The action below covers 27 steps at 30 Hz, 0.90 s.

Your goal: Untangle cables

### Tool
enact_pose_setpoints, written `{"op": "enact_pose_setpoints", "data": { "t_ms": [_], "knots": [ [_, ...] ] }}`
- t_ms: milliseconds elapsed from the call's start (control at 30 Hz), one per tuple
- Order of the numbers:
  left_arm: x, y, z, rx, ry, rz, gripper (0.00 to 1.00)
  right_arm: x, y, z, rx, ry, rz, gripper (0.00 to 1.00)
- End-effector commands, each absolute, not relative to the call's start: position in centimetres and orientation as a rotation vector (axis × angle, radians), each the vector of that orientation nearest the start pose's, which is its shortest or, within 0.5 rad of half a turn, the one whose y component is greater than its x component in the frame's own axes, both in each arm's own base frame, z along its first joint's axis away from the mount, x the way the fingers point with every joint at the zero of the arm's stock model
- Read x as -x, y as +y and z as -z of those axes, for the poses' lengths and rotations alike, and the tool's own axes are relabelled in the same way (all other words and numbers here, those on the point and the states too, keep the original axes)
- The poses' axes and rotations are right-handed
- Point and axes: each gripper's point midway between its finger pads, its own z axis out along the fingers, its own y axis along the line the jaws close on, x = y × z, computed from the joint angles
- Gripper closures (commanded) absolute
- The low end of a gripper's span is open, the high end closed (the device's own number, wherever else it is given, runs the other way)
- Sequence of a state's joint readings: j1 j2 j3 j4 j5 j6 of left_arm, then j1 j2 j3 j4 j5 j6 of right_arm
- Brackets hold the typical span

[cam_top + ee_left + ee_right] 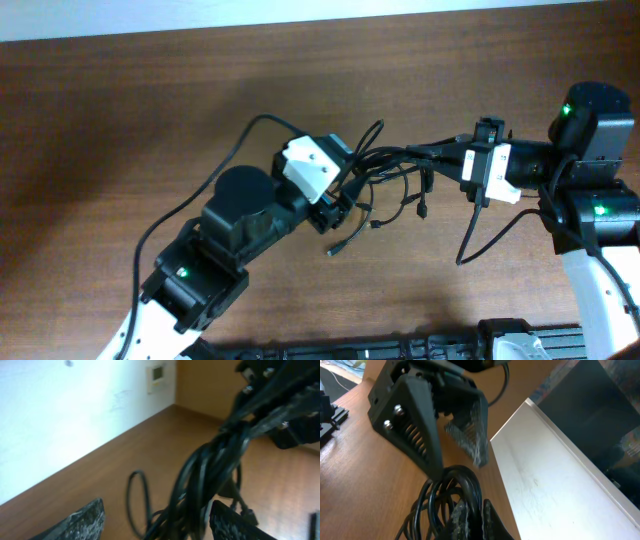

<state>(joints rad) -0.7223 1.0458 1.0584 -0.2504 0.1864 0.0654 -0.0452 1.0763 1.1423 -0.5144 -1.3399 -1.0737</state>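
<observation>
The cables (385,178) are a knot of thin black cords at mid-table, with loose plug ends trailing toward the front (335,248). My right gripper (428,153) comes in from the right and is shut on strands at the bundle's right side. The right wrist view shows its fingers (464,516) pinching the cords (440,495). My left gripper (345,197) sits at the bundle's left side. In the left wrist view it (160,525) stands open. The cables (210,475) hang between its jaws, close to the right finger (232,525) and apart from the left one.
A thicker black arm wire (215,175) loops over the brown table (120,120) behind my left arm. Another arm wire (480,235) hangs below my right wrist. A white wall (60,415) runs along the table's far edge. A black rail (400,348) lies at the front.
</observation>
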Motion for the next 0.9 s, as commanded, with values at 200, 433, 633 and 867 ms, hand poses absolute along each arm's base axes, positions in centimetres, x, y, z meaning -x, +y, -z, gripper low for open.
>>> {"op": "enact_pose_setpoints", "data": {
  "t_ms": [200,433,633,867],
  "knots": [
    [-24.2,-28.4,-34.9,-0.934,1.606,0.731,0.48,-23.7,15.8,-38.2,1.412,0.897,-0.523,0.96],
    [-24.2,-28.5,-35.0,-0.933,1.601,0.732,0.78,-22.6,16.0,-38.8,1.422,0.831,-0.569,0.96],
    [-24.2,-28.5,-35.0,-0.934,1.601,0.732,0.78,-22.1,16.1,-39.2,1.428,0.796,-0.593,0.96],
    [-24.3,-28.4,-35.0,-0.928,1.602,0.725,1.0,-22.0,16.1,-39.2,1.429,0.79,-0.596,0.96]
  ]
}}
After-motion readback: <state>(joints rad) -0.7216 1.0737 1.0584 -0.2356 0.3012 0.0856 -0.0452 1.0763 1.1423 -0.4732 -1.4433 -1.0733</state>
